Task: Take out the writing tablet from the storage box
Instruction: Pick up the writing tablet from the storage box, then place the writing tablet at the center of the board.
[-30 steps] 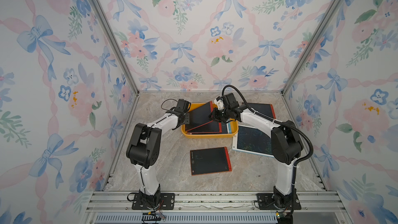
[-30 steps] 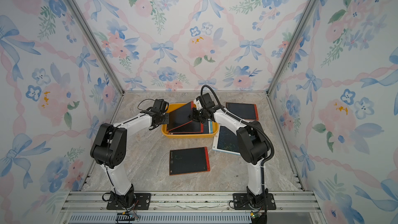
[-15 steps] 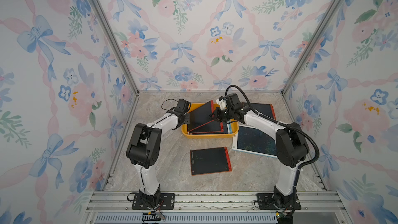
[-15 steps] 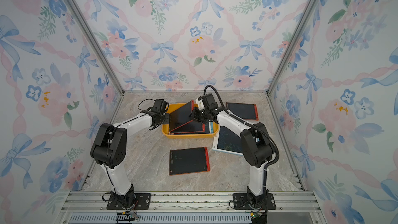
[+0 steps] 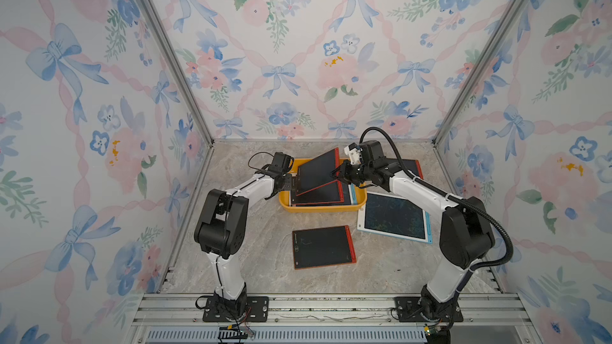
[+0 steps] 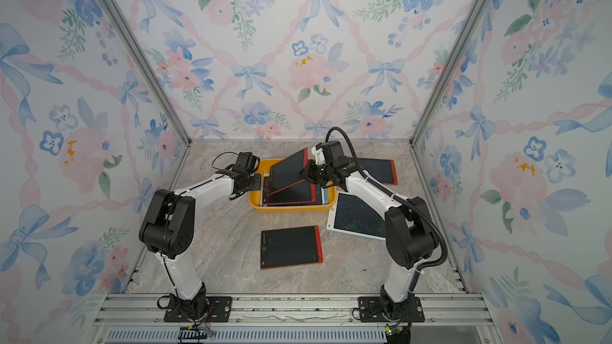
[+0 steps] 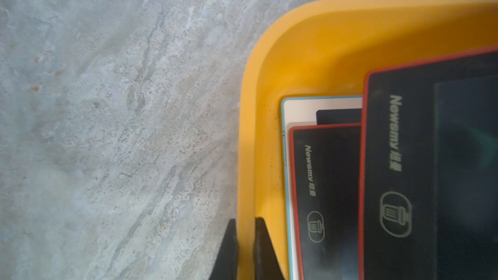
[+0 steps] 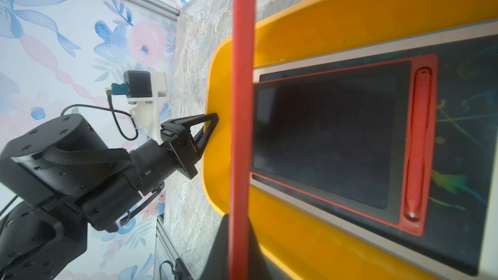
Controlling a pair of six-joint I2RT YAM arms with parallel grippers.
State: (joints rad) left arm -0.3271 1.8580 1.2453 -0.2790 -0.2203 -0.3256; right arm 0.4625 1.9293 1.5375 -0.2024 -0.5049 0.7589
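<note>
At frame centre, right fingers (image 8: 219,249) have clamped the writing tablet (image 5: 316,170), now steeper; left fingers (image 7: 262,249) pinch storage box (image 5: 323,208) rim; extraction proceeding.

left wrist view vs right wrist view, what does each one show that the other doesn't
Only left wrist: Newsmy lettering and bin icons on the tablet faces. Only right wrist: the right hand gripping the lifted writing tablet by its red edge, a red stylus, the floral wallpaper. Both: the yellow storage box, the left hand pinching its rim, a red-framed tablet lying inside, the marble table.
</note>
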